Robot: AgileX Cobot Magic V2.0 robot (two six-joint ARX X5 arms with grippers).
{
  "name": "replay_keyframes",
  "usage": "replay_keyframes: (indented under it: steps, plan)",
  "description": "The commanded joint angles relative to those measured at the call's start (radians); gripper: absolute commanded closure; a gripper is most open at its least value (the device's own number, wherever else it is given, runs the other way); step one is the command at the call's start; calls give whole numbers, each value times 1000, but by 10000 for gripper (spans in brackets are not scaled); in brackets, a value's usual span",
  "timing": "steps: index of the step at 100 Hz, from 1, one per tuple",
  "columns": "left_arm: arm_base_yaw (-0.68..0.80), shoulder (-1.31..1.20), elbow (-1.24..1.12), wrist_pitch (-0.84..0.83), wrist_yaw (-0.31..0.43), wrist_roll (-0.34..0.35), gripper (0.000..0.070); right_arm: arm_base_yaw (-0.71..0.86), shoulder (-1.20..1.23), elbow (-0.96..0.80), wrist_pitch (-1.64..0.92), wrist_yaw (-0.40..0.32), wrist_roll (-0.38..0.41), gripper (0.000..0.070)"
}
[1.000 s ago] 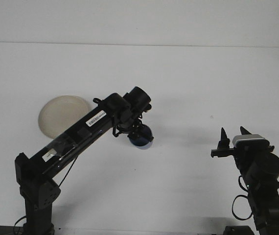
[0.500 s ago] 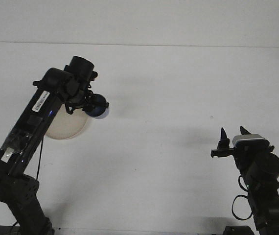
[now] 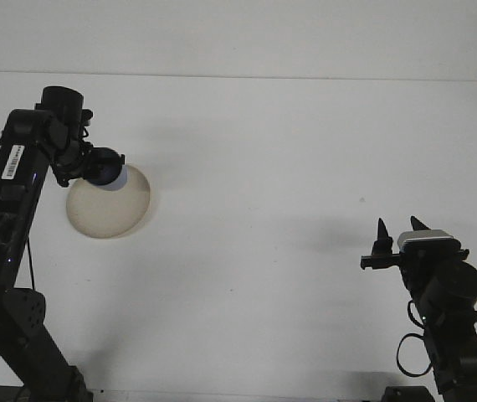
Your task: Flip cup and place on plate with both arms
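I have the cup (image 3: 105, 168) held in my left jaws (image 3: 84, 167) above the plate's (image 3: 109, 209) far rim; right jaws (image 3: 396, 226) idle, wide open, well apart

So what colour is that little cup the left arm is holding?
Dark blue cup, over the pale round plate, seen in the front view.

glossy blue cup (image 3: 105, 170); matt beige plate (image 3: 117, 209); matt white table (image 3: 289, 167)

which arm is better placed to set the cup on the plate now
Left. Its pincer holds the blue cup right at the plate's upper edge. The right pincer is far across the table, holding nothing.
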Motion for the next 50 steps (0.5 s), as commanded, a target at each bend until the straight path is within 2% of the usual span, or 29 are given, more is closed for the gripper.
replay_keyframes:
  steps: [1,21,50]
  plan:
    - [16,11,-11,17,-2,9,693,2,2,6,10,0,-1,278]
    - [69,11,-88,87,35,9,688,2,2,6,10,0,-1,279]
    - [117,44,-109,98,43,1,686,2,2,6,10,0,-1,279]
